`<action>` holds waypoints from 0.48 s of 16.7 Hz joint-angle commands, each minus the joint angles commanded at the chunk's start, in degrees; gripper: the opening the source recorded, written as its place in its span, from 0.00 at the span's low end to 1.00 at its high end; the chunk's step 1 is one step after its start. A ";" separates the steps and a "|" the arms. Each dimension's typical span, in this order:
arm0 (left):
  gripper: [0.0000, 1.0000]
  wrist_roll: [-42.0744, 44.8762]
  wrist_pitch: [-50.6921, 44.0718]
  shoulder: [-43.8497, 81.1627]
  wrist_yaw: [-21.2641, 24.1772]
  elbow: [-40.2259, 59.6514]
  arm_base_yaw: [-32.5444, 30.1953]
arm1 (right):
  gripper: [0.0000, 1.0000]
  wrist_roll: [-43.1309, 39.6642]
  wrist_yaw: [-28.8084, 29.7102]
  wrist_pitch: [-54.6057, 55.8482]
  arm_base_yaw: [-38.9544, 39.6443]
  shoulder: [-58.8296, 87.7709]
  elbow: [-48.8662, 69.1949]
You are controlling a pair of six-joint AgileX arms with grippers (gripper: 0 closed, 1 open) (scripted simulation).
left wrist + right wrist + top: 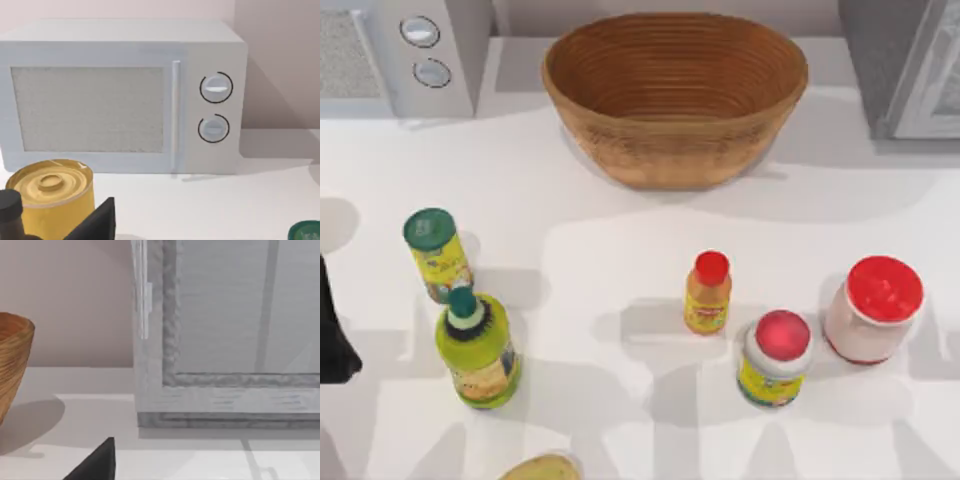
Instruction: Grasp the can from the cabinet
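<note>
- At the top view's right rear corner stands the cabinet (880,70), its white framed door (240,315) closed before our right wrist.
- The can we want is presumably still inside; we cannot see it.
- We judge a can rigid, smooth and fairly light: best gripped across mid-body.
- We cannot tell how either arm's jaws stand.

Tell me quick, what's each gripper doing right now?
Left gripper: cannot be told, near the yellow can.
Right gripper: cannot be told, facing the cabinet.
</note>
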 joint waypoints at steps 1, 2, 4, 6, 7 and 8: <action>1.00 0.00 0.00 0.00 0.00 0.00 0.00 | 1.00 0.00 0.00 0.00 0.00 0.00 0.00; 1.00 0.00 0.00 0.00 0.00 0.00 0.00 | 1.00 0.00 0.00 0.00 0.00 0.01 0.02; 1.00 0.00 0.00 0.00 0.00 0.00 0.00 | 1.00 0.04 0.21 -0.38 0.27 1.53 1.82; 1.00 0.00 0.00 0.00 0.00 0.00 0.00 | 1.00 0.10 0.71 -1.37 0.84 5.07 6.07; 1.00 0.00 0.00 0.00 0.00 0.00 0.00 | 1.00 0.14 1.07 -2.10 1.20 7.51 9.08; 1.00 0.00 0.00 0.00 0.00 0.00 0.00 | 1.00 0.17 1.49 -2.96 1.61 10.35 12.60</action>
